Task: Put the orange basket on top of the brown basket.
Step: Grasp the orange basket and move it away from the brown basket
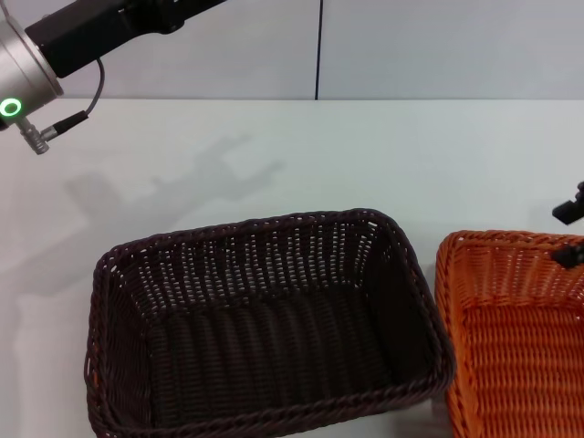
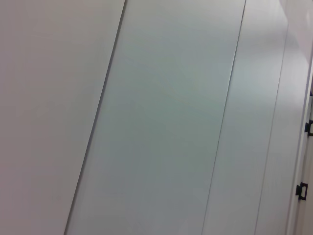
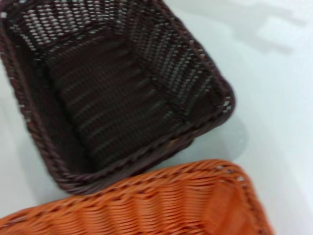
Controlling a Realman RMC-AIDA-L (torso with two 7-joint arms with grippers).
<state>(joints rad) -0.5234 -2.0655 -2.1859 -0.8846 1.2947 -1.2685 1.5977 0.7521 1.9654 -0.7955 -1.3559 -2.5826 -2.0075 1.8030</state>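
Observation:
The brown basket [image 1: 265,328] stands upright and empty on the white table, in the middle of the head view. It also shows in the right wrist view [image 3: 112,93]. The orange basket [image 1: 516,338] stands right beside it on its right, cut off by the picture's edge, and its rim shows in the right wrist view [image 3: 146,205]. My right gripper [image 1: 571,233] shows only as black parts at the right edge, at the orange basket's far rim. My left arm [image 1: 55,55] is raised at the top left, and its gripper is out of view.
The white table [image 1: 301,155] stretches behind the baskets to a pale wall with a dark vertical seam [image 1: 319,46]. The left wrist view shows only pale wall panels [image 2: 156,117].

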